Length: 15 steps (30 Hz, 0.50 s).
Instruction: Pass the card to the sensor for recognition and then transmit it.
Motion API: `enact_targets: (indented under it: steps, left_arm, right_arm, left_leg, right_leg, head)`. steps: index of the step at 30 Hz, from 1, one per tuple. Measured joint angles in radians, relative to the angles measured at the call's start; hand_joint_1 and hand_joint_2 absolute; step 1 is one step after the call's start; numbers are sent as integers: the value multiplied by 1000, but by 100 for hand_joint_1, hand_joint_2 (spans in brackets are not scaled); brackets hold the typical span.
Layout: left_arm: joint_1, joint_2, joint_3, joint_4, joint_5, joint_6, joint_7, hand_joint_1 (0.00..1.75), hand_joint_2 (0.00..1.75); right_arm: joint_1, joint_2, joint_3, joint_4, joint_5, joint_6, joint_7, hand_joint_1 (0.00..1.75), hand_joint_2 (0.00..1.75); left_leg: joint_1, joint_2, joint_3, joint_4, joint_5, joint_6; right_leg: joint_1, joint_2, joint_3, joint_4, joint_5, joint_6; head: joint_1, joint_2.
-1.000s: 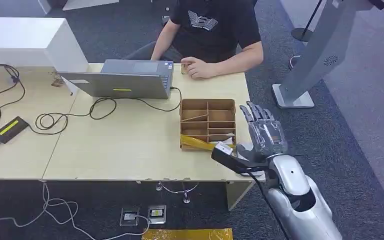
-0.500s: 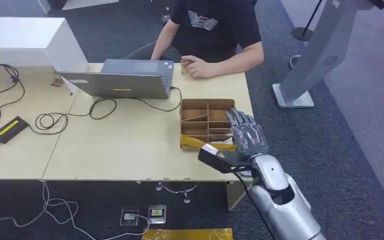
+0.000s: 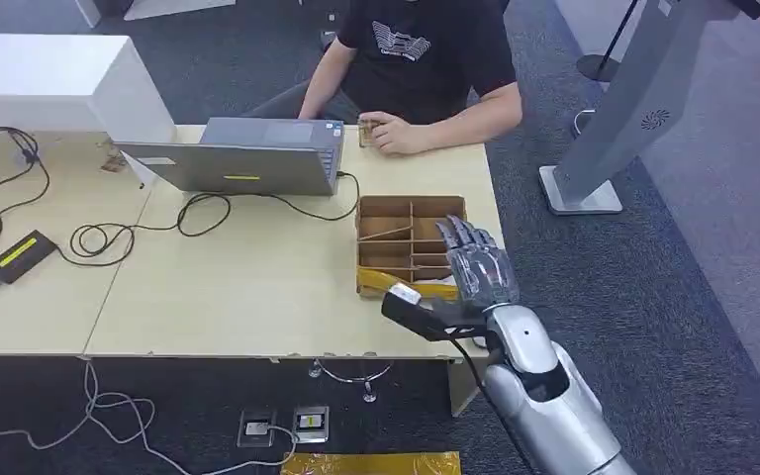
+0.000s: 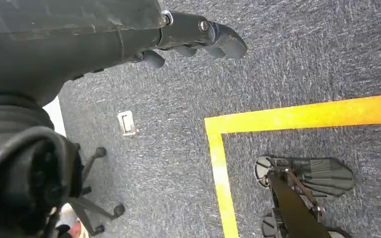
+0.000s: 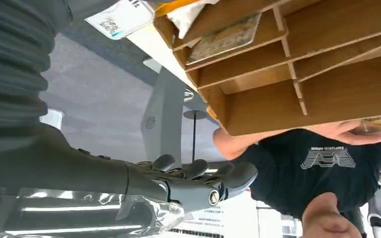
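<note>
A wooden divider box [image 3: 411,242] stands on the table near its right edge. In the right wrist view a patterned card [image 5: 223,37] lies flat in one compartment of the box [image 5: 297,99]. My right hand [image 3: 475,269] hovers over the box's front right corner with its fingers stretched out and nothing between them, and the dark thumb [image 3: 421,312] points left. A small white coded label [image 5: 121,17] sits by the thumb. A black power adapter [image 3: 20,255] with a yellow-green stripe lies at the table's far left. My left hand [image 4: 198,34] hangs over the carpet, holding nothing.
A person sits behind the table, one hand [image 3: 391,134] resting by a small object. A grey laptop [image 3: 237,156] and loose black cables [image 3: 139,233] take up the table's [image 3: 237,297] back and left. A grey stand [image 3: 614,119] rises to the right.
My right hand has moved left from beside the table's edge to over the box's front right corner. The person and the table's things have stayed put.
</note>
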Motion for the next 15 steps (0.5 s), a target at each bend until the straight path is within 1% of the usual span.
enact_targets:
  steps: [5, 10, 15]
  left_arm:
    - [0, 0, 0, 0, -1, 0, 0, 0, 0]
    - [0, 0, 0, 0, -5, 0, -1, 0, 0]
    - [0, -1, 0, 0, -6, 0, -2, 0, 0]
  right_arm:
    - [-25, 20, 10, 41, 3, -43, -11, 0, 175]
    - [-54, 47, 14, 99, 2, -61, -21, 0, 175]
    - [-75, 61, 19, 143, 1, -70, -23, 0, 175]
  left_leg:
    - [0, 0, 0, 0, 0, 0]
    - [0, 0, 0, 0, 0, 0]
    - [0, 0, 0, 0, 0, 0]
  right_leg:
    - [0, 0, 0, 0, 0, 0]
    - [0, 0, 0, 0, 0, 0]
    - [0, 0, 0, 0, 0, 0]
  head:
    - [0, 0]
    - [0, 0]
    - [0, 0]
